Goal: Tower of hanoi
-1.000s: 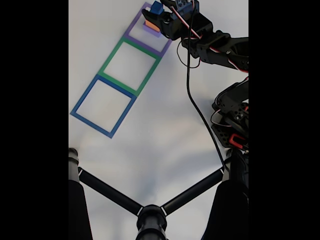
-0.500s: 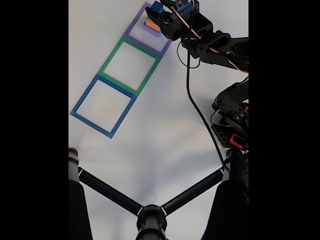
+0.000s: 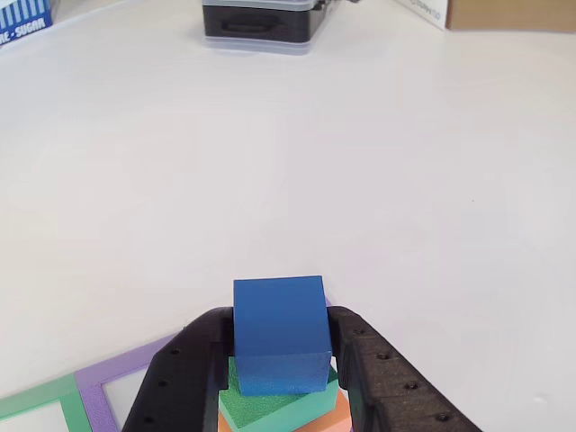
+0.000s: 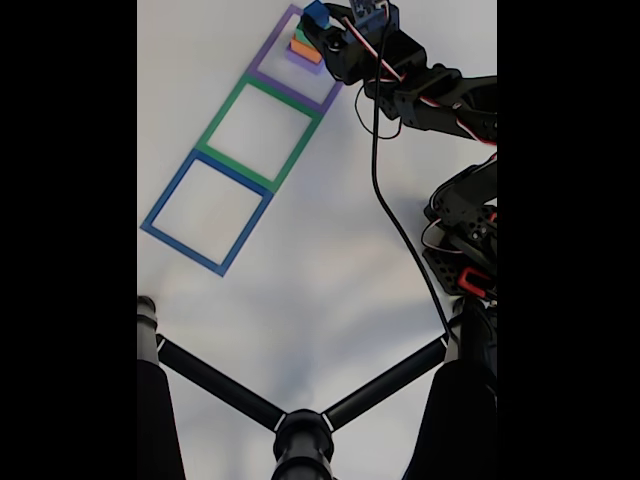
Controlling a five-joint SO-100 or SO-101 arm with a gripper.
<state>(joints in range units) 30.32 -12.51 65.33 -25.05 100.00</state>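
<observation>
Currently, the gripper [image 3: 281, 360] clasps the blue cube [image 3: 279, 331] atop the stack in the purple square [image 4: 262, 57]; next, lift it clear.

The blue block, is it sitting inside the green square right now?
No, in the fixed view the blue block tops the stack at the purple square, and the green square holds nothing.

The other view rides low and close behind the gripper [image 3: 281, 378], facing forward across the table [image 3: 288, 162], while the fixed view looks down from high above; both share the blue block [image 4: 316, 14].
</observation>
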